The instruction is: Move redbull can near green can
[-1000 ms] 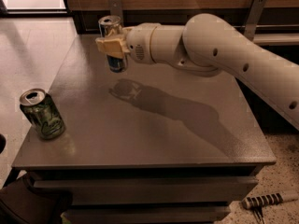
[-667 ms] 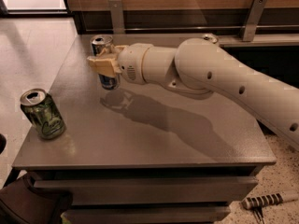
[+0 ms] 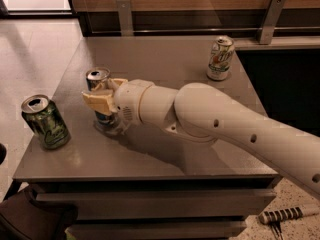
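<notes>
The redbull can [image 3: 98, 79] is slim and silver with a blue lower band, upright near the table's left side. My gripper [image 3: 101, 100] is shut on it, its tan fingers [image 3: 98, 102] wrapped around the can's middle. The can's base is at or just above the tabletop; I cannot tell if it touches. The green can [image 3: 45, 122] is dark green with pale script and a silver top. It stands upright at the table's front left corner, a short gap to the left of the redbull can.
A white-and-green can with red marks [image 3: 220, 58] stands at the back right of the grey table [image 3: 165, 59]. My white arm crosses the table from the right. A wooden wall with metal brackets runs behind. A striped tool [image 3: 286, 214] lies on the floor at lower right.
My gripper has carried the redbull can from the back of the table forward and left, and lower, to just right of the green can. The white-and-green can has come into sight.
</notes>
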